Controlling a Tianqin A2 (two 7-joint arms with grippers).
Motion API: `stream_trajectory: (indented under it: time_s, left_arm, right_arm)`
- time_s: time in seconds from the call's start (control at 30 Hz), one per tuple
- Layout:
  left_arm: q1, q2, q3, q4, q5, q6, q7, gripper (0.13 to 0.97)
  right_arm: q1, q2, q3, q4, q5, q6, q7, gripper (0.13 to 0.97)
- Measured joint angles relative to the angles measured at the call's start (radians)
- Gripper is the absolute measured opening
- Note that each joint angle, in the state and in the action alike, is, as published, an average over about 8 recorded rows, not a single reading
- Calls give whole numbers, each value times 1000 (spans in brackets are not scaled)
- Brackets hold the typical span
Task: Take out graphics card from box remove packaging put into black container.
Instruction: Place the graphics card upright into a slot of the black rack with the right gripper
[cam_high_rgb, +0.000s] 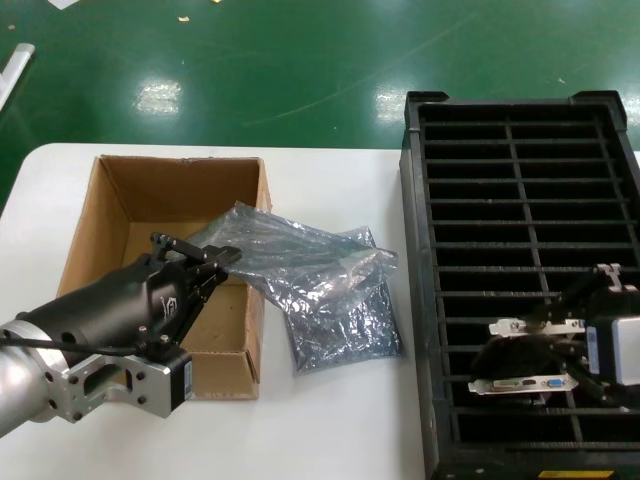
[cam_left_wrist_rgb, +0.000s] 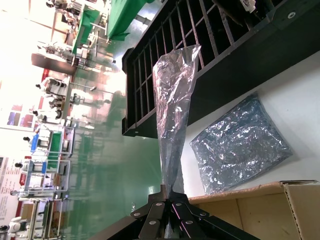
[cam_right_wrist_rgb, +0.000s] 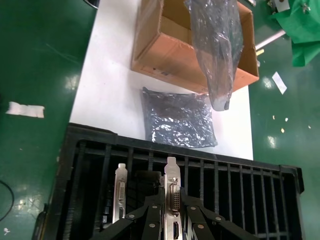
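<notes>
Clamped in the right gripper by its silver bracket, a graphics card is held upright over the black container, beside a second card already slotted; it should be lowered straight, aligned between ribs, before release. Farther off, an empty packaging bag is gripped by the left gripper over the box, another bag lying on the table.

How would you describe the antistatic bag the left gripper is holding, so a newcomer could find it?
Start at the brown cardboard box on the white table. The left gripper, at the box's right wall, is shut on a silver bag. Unlike the second bag lying flat on the table, this one is lifted.
</notes>
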Motion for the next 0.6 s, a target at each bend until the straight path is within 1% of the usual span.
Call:
stream_trajectory:
  time_s: [0.37, 0.6]
  left_arm:
    - [0, 0, 0, 0, 0, 0, 0, 138]
    - [0, 0, 0, 0, 0, 0, 0, 138]
  right_arm:
    - [-15, -33, -13, 0, -104, 28, 37, 179]
    - [-33, -47, -23, 0, -133, 35, 49, 179]
